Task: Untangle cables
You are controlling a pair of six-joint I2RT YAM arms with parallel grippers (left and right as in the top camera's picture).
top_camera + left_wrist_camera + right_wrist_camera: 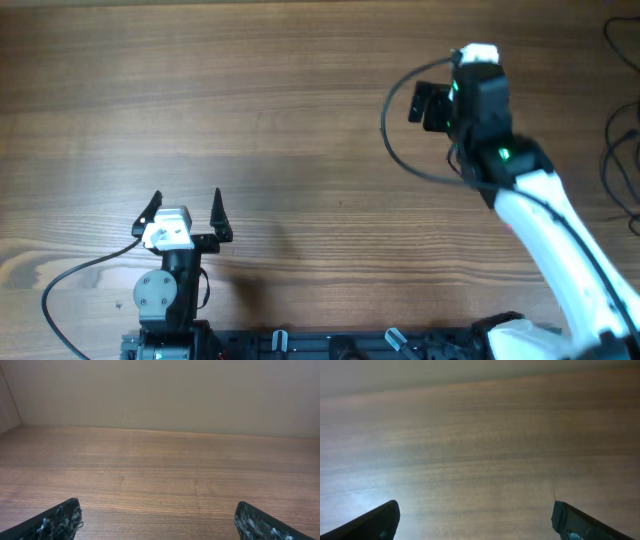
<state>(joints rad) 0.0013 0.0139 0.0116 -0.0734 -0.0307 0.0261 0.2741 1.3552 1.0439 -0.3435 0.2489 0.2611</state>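
Cables (608,150) cut off at right edge

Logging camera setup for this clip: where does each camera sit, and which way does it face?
Overhead: above the table, looking straight down; left arm and right arm show, cables at the right edge.
Left wrist: on left arm, looking low across wood to a pale wall; open left hand at bottom corners.
Right wrist: on right arm, facing down at wood; open right hand likewise.
Shared: all see the table.
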